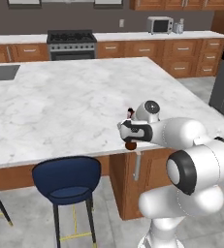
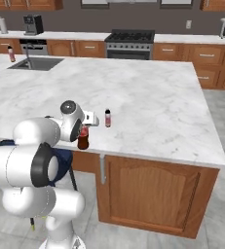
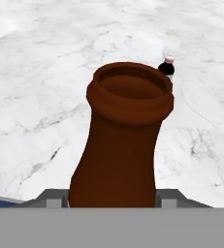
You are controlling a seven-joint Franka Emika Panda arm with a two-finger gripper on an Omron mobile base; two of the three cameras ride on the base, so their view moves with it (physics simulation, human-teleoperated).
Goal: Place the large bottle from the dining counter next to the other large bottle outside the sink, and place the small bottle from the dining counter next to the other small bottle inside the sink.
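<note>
Looking down the large bottle [image 3: 123, 140], we saw its brown neck and open mouth rising straight up between the claw's fingers, so its long axis ran upright, across the way the hand pointed. In the right base view the bottle [image 2: 83, 138] stood at the near edge of the dining counter [image 2: 148, 102], its base apparently on the marble, though we could not tell whether it had lifted. The claw [image 2: 84, 130] was partly closed around the bottle just below the neck, jaws on either side; we judged it a grip on the bottle. The small bottle [image 2: 107, 117] stood just beside, a little further in from that near edge and apart from the claw. Well away, near the far left corner, lay the sink [image 2: 36, 63], with the other large bottle [image 2: 11, 54] upright outside its rim. The coming move, we judged, was a lift straight up along the bottle's axis, then a long carry leftward. We counted two large bottles, one small bottle on this counter, one sink and one arm.
</note>
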